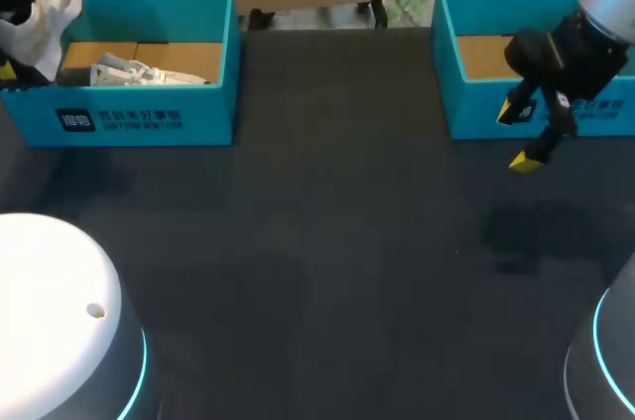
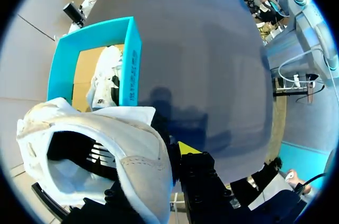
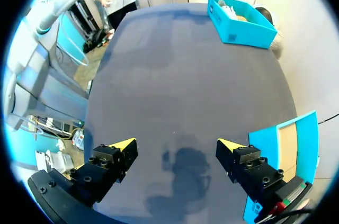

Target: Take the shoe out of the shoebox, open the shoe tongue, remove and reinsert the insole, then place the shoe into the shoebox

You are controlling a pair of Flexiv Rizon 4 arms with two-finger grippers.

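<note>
Plainly, the left tool (image 2: 175, 156) has hold of the white shoe (image 2: 106, 150), lifted above the left shoebox (image 2: 131, 60). Its own wrist view shows only one yellow tip, the shoe hiding the other. That view also looks straight down on a second shoe (image 2: 108, 78) lying in the box, which the head view sees only over the box wall. The right tool (image 3: 176, 147) hangs wide open and empty over the dark worktop (image 3: 185, 75), just beside the right shoebox (image 3: 280, 155).
</note>
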